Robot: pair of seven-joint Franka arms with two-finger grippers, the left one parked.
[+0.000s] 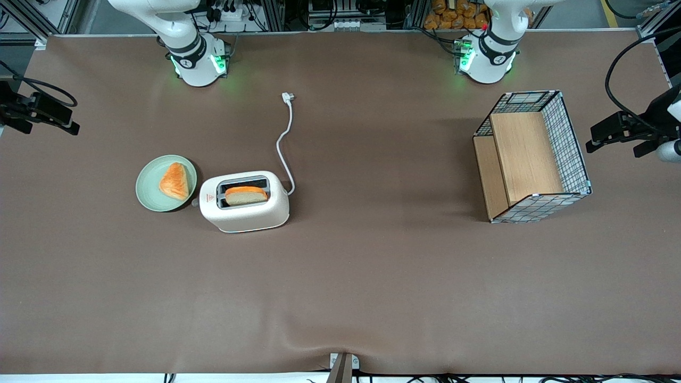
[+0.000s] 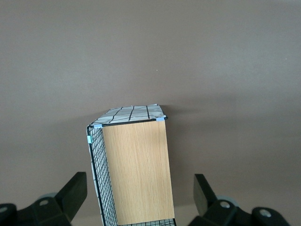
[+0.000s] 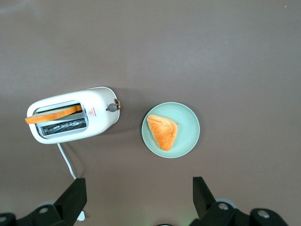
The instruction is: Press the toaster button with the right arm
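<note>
two spread fingers (image 3: pixel 75 197) of the gripper (image 3: pixel 138 200) hovering, grasping nothing, above toaster (image 3: pixel 73 121), toaster button (image 3: pixel 112 107) and plate (image 3: pixel 190 134).

Front cam: high, steep look down over the whole bench (image 1: pixel 372 276). Right wrist cam: straight down from well above, open end effector (image 3: pixel 138 200) in frame; shares toaster (image 1: pixel 245 208) and plate (image 1: pixel 146 186) with front. Left wrist cam: down onto basket (image 2: pixel 134 165).

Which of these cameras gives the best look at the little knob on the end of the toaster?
The right wrist view: the toaster button juts clearly from the toaster, facing the green plate. The front view shows only a hint of it; the left wrist view shows none. The right arm's gripper hangs high above, its jaws open.
</note>
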